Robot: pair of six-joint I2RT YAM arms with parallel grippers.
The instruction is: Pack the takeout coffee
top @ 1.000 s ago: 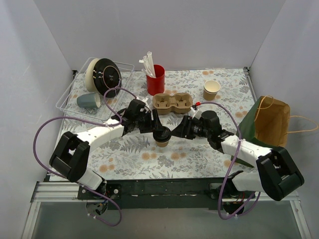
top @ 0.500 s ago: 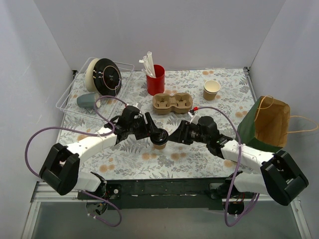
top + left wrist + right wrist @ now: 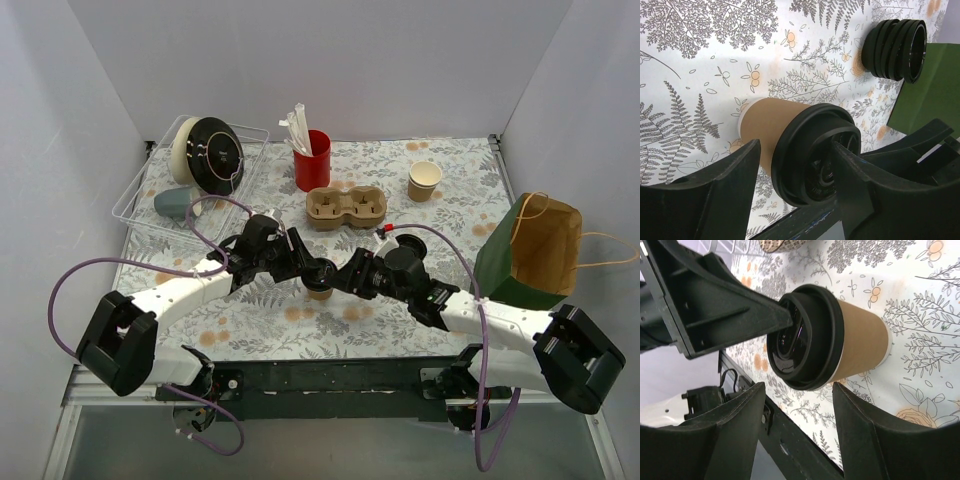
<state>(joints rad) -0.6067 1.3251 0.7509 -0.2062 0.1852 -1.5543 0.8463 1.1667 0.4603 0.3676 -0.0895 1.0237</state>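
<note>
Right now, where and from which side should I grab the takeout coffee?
Best the brown paper wall of the takeout coffee, just under the lid, coming in level from the right. It stands upright and widens toward the lid's rim, so it shouldn't slip down; the left gripper crowds the other side.

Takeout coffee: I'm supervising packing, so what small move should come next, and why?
Probably close the right gripper on the takeout coffee: its fingers are open at the black lid's rim, while the left gripper seems only to press the black lid.
</note>
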